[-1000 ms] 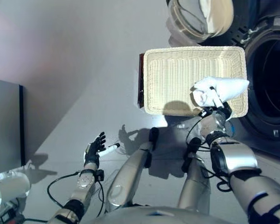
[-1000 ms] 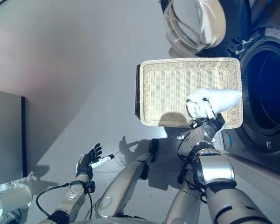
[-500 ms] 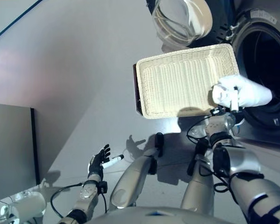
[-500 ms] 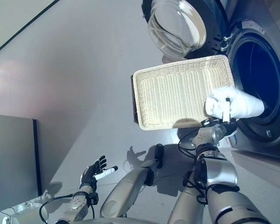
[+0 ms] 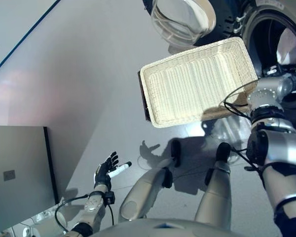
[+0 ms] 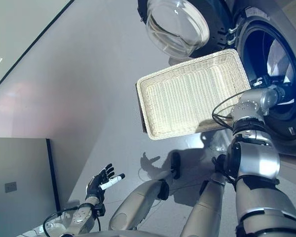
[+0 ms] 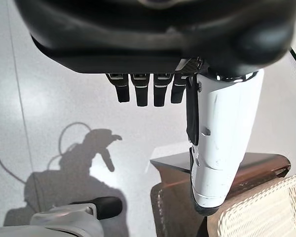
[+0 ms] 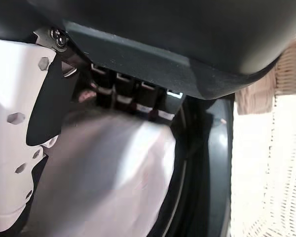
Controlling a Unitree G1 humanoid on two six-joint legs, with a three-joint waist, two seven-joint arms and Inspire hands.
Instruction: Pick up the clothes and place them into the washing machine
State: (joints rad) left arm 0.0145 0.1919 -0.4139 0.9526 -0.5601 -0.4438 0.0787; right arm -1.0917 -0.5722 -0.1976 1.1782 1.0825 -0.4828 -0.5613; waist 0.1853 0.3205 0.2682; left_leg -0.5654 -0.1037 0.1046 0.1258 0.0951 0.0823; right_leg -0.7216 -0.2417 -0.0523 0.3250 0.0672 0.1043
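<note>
The biggest change is at the dark front-loading washing machine (image 6: 266,29). Half a second ago the right arm held a bundle of white cloth just outside the round opening, above the basket's edge. Now the forearm reaches past the door ring and the right robot hand (image 8: 138,96) is inside the drum. The head camera has also swung toward the machine, so the shift of the whole picture is no move of the things.

For the task, I judge the carry to be nearly over: the white cloth garment (image 8: 108,173) is already within the drum, showing as a pale patch (image 6: 276,54) in the dark opening, and only the release and withdrawal of the arm remain.

In the right wrist view the garment lies close under the right robot hand, past the white thumb cover. The fingers are short dark stubs against the cloth, and I cannot tell whether they are clamped on it or have let go.

The machine's round glass door (image 5: 182,19) stands swung wide open.

The rectangular cream wicker basket (image 5: 153,106) sits on a brown wooden stand just beside the machine's front, and its woven bottom is bare: no clothes are left in it.

The left robot hand (image 5: 104,170) hangs low over the floor, well apart from the basket, fingers spread apart and holding nothing.
</note>
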